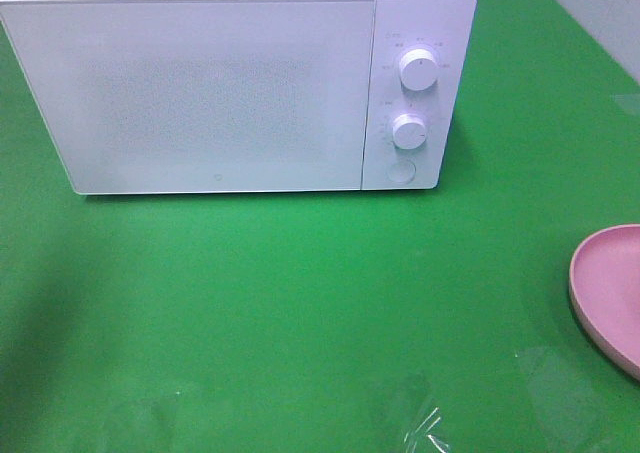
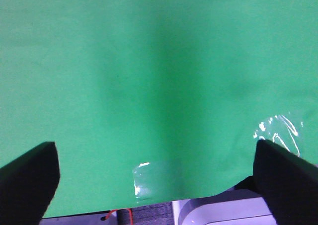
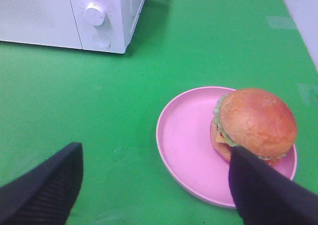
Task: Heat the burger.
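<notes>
With both the left tool [image 2: 159, 185] and right tool [image 3: 156, 185] spread apart and empty, a careless grasp could squash the burger [image 3: 256, 125] or tip its pink plate [image 3: 184, 145] while the microwave [image 1: 200, 93] door remains closed.

There was one burger [image 3: 257, 121], one pink plate [image 3: 185, 145], one white microwave [image 1: 230, 88] with two knobs [image 1: 417, 70].

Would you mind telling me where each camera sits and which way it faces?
Exterior high: mounted high, looking down at the microwave and plate edge; no arms show.
Left wrist: faces bare green table; left gripper open.
Right wrist: faces burger on plate; right gripper open.
Shared: exterior and right wrist both show microwave and plate.
</notes>
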### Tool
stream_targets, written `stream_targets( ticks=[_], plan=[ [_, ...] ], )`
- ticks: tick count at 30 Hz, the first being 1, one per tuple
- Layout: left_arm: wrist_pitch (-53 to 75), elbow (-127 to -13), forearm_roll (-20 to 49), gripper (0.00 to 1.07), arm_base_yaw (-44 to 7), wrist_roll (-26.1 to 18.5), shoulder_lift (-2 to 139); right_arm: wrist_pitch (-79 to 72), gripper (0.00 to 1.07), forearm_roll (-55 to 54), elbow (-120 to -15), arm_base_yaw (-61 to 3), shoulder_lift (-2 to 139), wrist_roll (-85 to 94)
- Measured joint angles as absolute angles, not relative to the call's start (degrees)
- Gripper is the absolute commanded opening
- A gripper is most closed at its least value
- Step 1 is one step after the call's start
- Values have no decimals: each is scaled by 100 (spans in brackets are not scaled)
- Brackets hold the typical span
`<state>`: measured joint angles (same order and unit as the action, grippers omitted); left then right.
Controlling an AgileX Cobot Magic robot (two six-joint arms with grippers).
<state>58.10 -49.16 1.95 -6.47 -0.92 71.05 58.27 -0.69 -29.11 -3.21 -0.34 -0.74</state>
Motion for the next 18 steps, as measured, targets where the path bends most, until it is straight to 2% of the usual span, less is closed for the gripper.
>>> stream_targets(
  ticks=[2,4,9,18],
  plan=[
    [5821,-4733,281,98,-395,-97,6755,5827,76,-69,-2911,-321,-34,-74],
    [5821,-4544,309,98,-355,-109,6543,5827,76,-69,-2911,-321,-34,-74],
    [5781,-4039,315,98,-350,-143,5953,5827,76,-69,-2911,-321,-34,-74],
    [5180,-3031,292,98,-350,-183,4051,5827,76,-69,-2911,-321,-34,-74]
  ],
)
